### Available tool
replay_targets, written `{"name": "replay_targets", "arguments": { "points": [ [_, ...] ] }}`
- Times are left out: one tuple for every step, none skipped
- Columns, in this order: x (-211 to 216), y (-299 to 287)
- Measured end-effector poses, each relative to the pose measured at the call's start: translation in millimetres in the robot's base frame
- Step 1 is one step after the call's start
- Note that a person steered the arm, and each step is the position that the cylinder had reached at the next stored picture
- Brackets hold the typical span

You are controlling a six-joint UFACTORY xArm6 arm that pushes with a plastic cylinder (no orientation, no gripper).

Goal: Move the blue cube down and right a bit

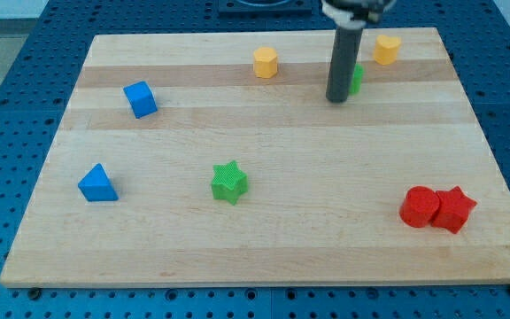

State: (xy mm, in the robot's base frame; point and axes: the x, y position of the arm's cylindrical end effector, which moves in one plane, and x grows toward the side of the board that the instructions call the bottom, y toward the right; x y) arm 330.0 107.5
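The blue cube (140, 98) sits on the wooden board (264, 239) at the view's upper left. My tip (336, 99) is on the board at the view's upper right, far to the right of the blue cube. It stands just left of a green block (357, 78), which the rod partly hides, so I cannot tell its shape.
A blue triangular block (97, 184) lies at the left. A green star (228, 182) is at the lower middle. A yellow hexagonal block (266, 63) and another yellow block (386, 49) sit near the top. A red cylinder (419, 207) touches a red star (454, 209) at the lower right.
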Motion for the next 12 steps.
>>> {"name": "replay_targets", "arguments": {
  "points": [
    [-1.3, 0.0],
    [-1.3, 0.0],
    [19.7, -16.0],
    [25.7, -72.0],
    [25.7, -114.4],
    [26.9, -149.6],
    [17.8, -162.1],
    [-40.1, -181.4],
    [-52.2, -252.9],
    [-50.9, -272.2],
    [-46.5, -294.3],
    [-36.0, -326.8]
  ]
}}
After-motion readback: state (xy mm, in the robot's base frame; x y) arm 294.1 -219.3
